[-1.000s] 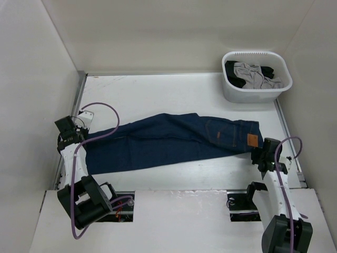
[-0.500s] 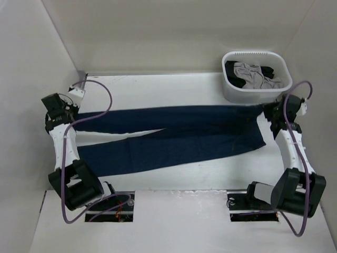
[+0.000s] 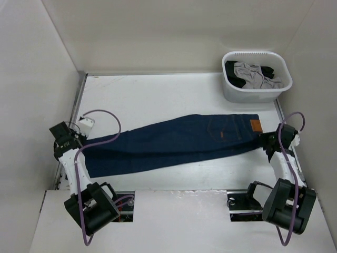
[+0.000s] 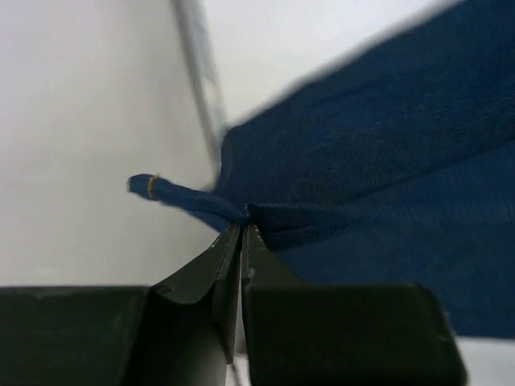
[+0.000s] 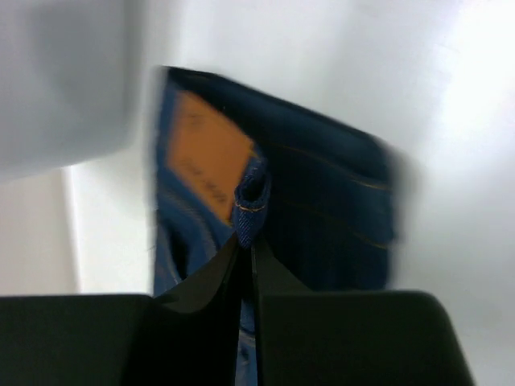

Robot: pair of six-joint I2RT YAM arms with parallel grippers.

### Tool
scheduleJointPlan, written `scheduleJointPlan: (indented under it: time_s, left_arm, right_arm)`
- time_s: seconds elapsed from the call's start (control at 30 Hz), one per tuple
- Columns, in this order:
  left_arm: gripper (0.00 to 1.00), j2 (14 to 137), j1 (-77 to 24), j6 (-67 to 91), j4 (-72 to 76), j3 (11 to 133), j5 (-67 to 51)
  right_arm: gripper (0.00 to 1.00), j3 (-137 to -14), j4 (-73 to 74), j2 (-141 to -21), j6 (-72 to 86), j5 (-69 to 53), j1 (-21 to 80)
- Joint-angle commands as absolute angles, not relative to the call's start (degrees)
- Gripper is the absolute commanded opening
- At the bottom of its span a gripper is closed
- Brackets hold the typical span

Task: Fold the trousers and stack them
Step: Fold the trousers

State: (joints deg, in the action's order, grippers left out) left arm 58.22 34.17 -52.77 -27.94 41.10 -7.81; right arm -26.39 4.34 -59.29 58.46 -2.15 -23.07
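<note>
White table with dark blue jeans lengthwise across its middle, white basket at far right corner.

White left arm, white right arm, black joint housings, looping purple cables, left gripper, right gripper, flat matte-black fingers
</note>
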Motion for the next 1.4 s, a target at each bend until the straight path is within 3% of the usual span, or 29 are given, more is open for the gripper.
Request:
scheduleJointPlan:
  time_s: [0.0, 0.1, 0.23, 0.3, 0.33, 0.37, 0.53, 0.87, 0.9, 0.97, 1.03, 1.1, 1.27, 1.37]
  left_arm:
    - [0.01, 55.38, 34.76, -59.4, -30.5, 36.75, -4.05]
    - [0.03, 53.79, 34.94, -63.44, -31.02, 33.5, -0.98]
    - [0.04, 52.47, 34.85, -66.18, -33.04, 32.78, 0.35]
    - [0.04, 51.86, 34.67, -67.41, -34.18, 32.78, 1.14]
    - [0.04, 51.77, 34.67, -68.2, -34.54, 32.78, 1.58]
    - [0.03, 51.51, 34.67, -68.55, -34.54, 32.87, 1.76]
    - [0.03, 51.5, 34.67, -67.68, -34.98, 35.77, 1.32]
    - [0.04, 51.42, 33.18, -67.85, -35.33, 34.01, 2.29]
    - [0.04, 51.42, 33.18, -67.59, -35.07, 34.19, 2.11]
    - [0.04, 51.5, 33.18, -67.24, -34.81, 34.63, 1.67]
    - [0.04, 51.59, 33.18, -66.45, -34.72, 35.15, 1.15]
    - [0.03, 51.15, 33.18, -65.13, -35.5, 36.29, 0.36]
    - [0.02, 48.08, 32.57, -65.38, -46.46, 43.49, -1.14]
    - [0.12, 46.94, 32.13, -71.51, -60.41, 44.65, -0.89]
  right_arm:
    - [0.12, -26.28, 7.82, -60.46, 60.03, 0.62, -25.18]
    - [0.2, -26.98, 8.44, -61.43, 59.41, 0.79, -26.67]
    - [0.44, -28.82, 9.93, -63.36, 59.33, 0.44, -27.03]
    - [0.65, -29.35, 11.16, -64.16, 59.59, 0.18, -26.94]
    - [0.79, -29.44, 12.03, -64.25, 59.76, 0.52, -26.94]
    - [1.0, -29.53, 13.0, -64.25, 60.2, 0.79, -26.77]
    - [1.0, -29.36, 17.05, -63.28, 63.28, 3.16, -24.14]
    - [1.0, -32.43, 15.65, -77.69, 70.92, 3.16, -20.0]
    - [0.85, -32.43, 14.08, -78.13, 71.01, 3.16, -20.0]
    - [0.32, -32.43, 11.96, -78.4, 70.49, 3.25, -20.17]
    - [0.07, -32.87, 11.95, -77.7, 70.31, 3.34, -20.26]
    - [0.0, -33.05, 12.65, -75.51, 68.91, 3.95, -21.13]
    - [0.0, -33.92, 16.08, -69.35, 63.64, 7.82, -23.25]
    - [0.0, -33.67, 16.52, -69.43, 62.31, 8.17, -23.77]
